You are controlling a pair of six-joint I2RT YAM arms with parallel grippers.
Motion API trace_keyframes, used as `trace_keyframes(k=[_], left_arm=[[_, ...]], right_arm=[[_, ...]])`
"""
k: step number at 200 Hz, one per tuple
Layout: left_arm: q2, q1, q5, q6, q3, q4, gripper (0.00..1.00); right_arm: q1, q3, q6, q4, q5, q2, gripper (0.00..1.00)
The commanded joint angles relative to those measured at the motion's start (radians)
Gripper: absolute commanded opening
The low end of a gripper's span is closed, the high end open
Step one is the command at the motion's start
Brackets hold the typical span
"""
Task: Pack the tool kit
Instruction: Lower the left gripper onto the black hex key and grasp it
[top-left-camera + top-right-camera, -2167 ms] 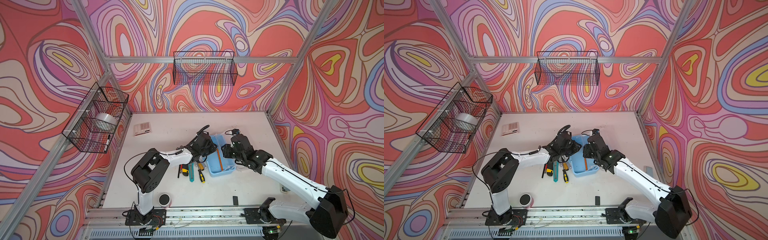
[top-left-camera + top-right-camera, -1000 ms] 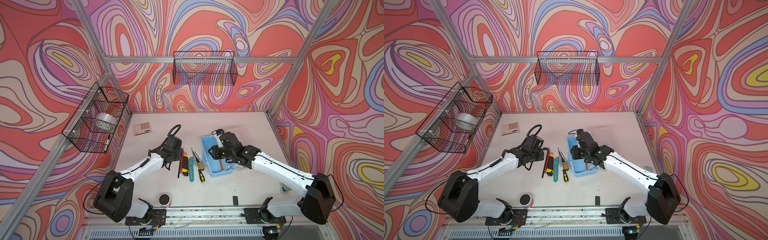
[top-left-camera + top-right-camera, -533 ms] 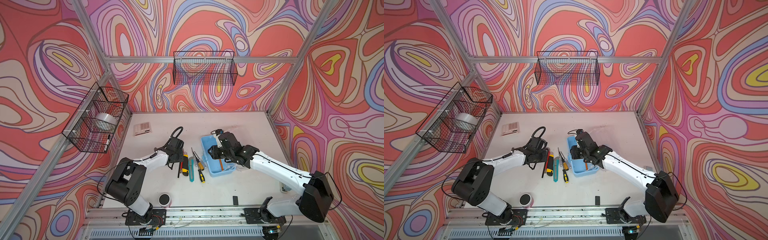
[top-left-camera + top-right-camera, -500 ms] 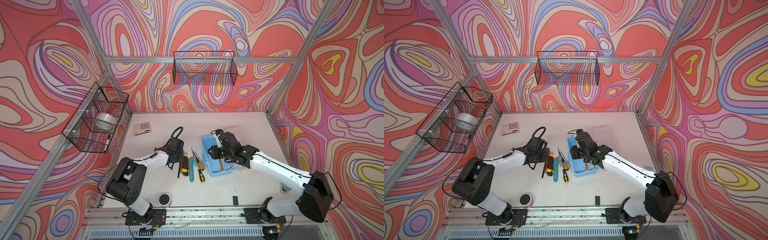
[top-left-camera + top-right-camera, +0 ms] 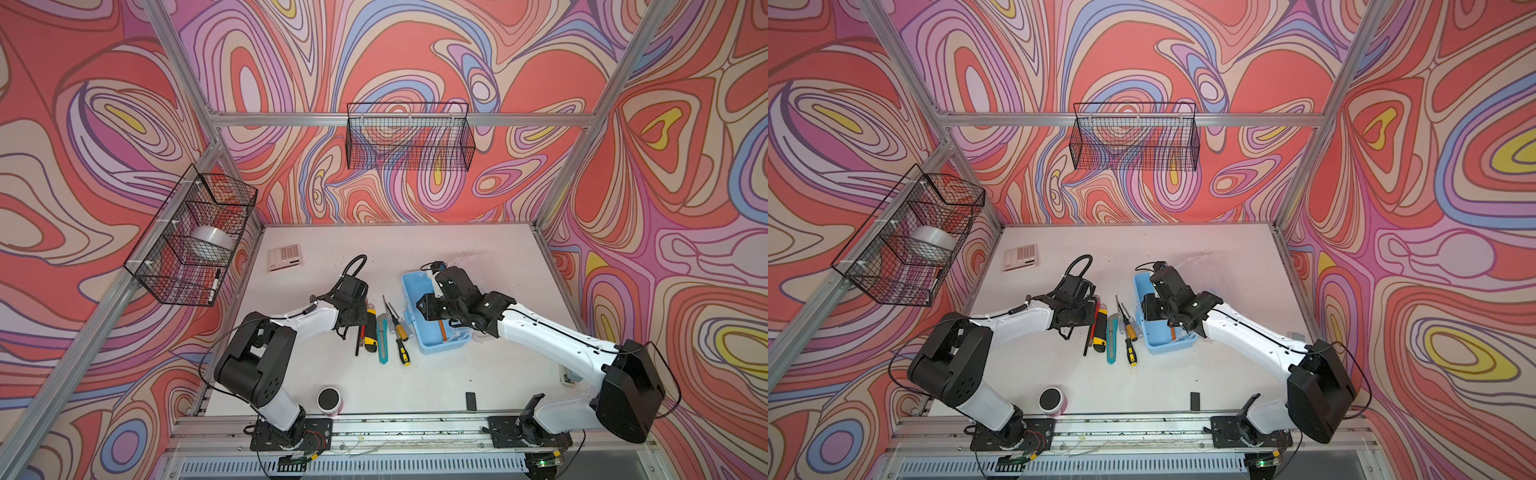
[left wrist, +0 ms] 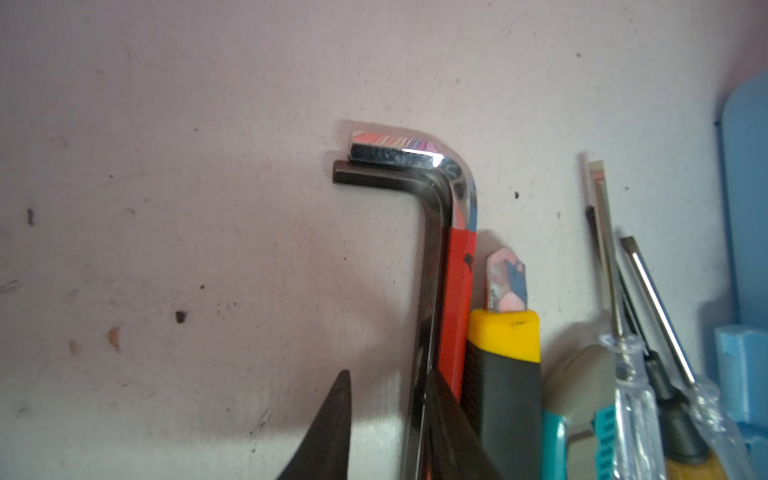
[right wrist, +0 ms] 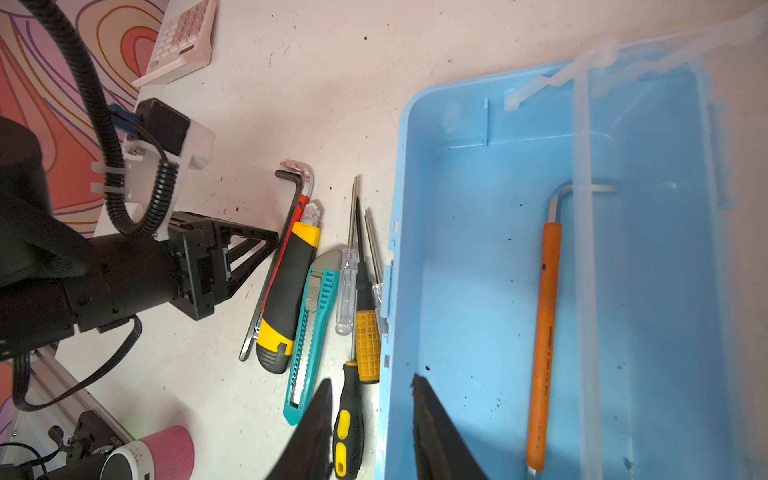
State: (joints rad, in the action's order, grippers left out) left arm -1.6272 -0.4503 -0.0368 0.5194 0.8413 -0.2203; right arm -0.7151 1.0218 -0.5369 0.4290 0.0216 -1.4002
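Several hex keys are lying on the surface beside the knives and screwdrivers, and the left gripper is straddling their shafts, jaws standing apart, one finger clear of the metal. The right gripper is reaching astride the wall of the open blue case nearest the screwdrivers. That case is holding an orange hex key; whether the wall is being pinched I cannot tell.

Boxed in on three sides by walls of swirling red, pink, lilac, blue and yellow. Braced at the corners with an aluminium frame. Hung with a black wire back basket and a side basket. Floored by a scuffed white table, evenly lit.
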Motion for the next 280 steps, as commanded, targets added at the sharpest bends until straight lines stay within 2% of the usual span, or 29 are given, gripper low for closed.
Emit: trace_keyframes(k=[1,76,116,158,182,280], left_arm=[[-0.020,0.004,0.008,-0.017,0.004,0.008,0.31],[-0.066,-0.006,-0.012,-0.007,0.008,0.013,0.28],[-0.088,-0.006,-0.061,-0.004,0.021,-0.027,0.13],[-0.092,-0.005,-0.114,-0.018,0.030,-0.074,0.09],[-0.095,-0.007,-0.124,-0.024,0.032,-0.080,0.00],[0.024,0.001,0.005,-0.009,0.056,-0.114,0.00]], right_arm=[[-0.007,-0.016,-0.006,-0.013,-0.015,-0.014,0.32],[-0.007,-0.034,-0.016,-0.018,-0.015,-0.006,0.32],[-0.007,-0.038,-0.018,-0.019,-0.023,0.001,0.32],[-0.007,-0.041,-0.017,-0.026,-0.027,-0.006,0.32],[-0.007,-0.046,-0.017,-0.032,-0.028,-0.009,0.32],[-0.006,-0.045,-0.019,-0.033,-0.040,-0.003,0.32]])
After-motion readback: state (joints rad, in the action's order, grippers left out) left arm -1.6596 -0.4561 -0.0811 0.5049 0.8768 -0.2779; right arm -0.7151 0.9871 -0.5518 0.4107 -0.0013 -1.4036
